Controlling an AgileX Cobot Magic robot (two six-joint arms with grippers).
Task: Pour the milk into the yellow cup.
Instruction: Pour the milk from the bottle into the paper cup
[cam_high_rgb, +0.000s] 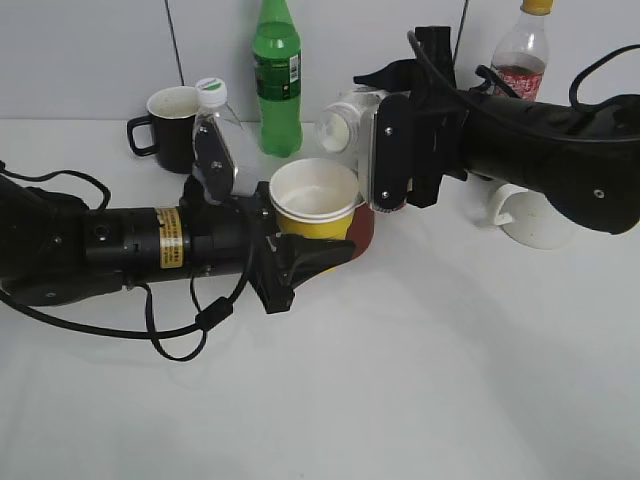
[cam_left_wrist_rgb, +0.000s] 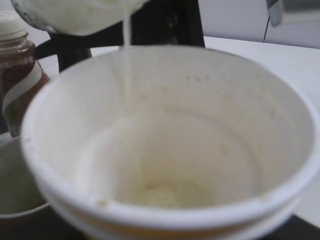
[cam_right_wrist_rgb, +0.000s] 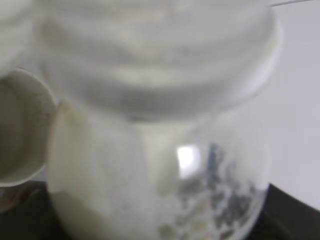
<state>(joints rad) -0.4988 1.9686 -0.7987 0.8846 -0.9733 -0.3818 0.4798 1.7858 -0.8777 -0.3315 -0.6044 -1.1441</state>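
My left gripper (cam_high_rgb: 300, 250) is shut on the yellow cup (cam_high_rgb: 315, 205) and holds it up near the middle of the table. The cup fills the left wrist view (cam_left_wrist_rgb: 175, 150); a little milk lies at its bottom. My right gripper (cam_high_rgb: 385, 150) is shut on the milk bottle (cam_high_rgb: 345, 120), tipped on its side with its open neck to the left, above the cup's far rim. A thin white stream (cam_left_wrist_rgb: 127, 55) falls from the bottle (cam_left_wrist_rgb: 75, 15) into the cup. The bottle fills the right wrist view (cam_right_wrist_rgb: 155, 125), with the cup's rim (cam_right_wrist_rgb: 20, 130) at the left.
A dark-red mug (cam_high_rgb: 365, 232) stands right behind the cup. At the back stand a black mug (cam_high_rgb: 170, 125), a clear water bottle (cam_high_rgb: 218, 135), a green bottle (cam_high_rgb: 277, 80) and a bottle with a yellow cap (cam_high_rgb: 525, 50). A white mug (cam_high_rgb: 530, 220) lies under my right arm. A brown coffee bottle (cam_left_wrist_rgb: 17, 75) shows at left in the left wrist view.
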